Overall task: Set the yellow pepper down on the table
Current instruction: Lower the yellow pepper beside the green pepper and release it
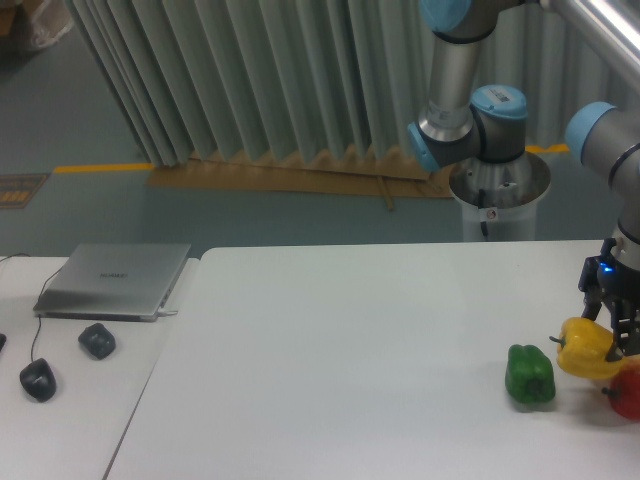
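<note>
On the side desk at far left: silver laptop (113, 280), two dark mice (97, 340). Green pepper (530, 374) stands on the table (340, 360), just left of the yellow pepper (588, 347); red pepper (628, 392) at right edge. Gripper (608, 322) points down, fingers clamped on the yellow pepper. Pleated grey curtain (240, 80) behind

I see a glossy yellow pepper (588, 348), a smooth matt white table (350, 350), and a brushed-metal laptop (115, 279).

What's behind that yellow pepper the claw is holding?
The gripper and arm rise behind the yellow pepper; the red pepper sits beside it. Anything directly behind is covered.
</note>
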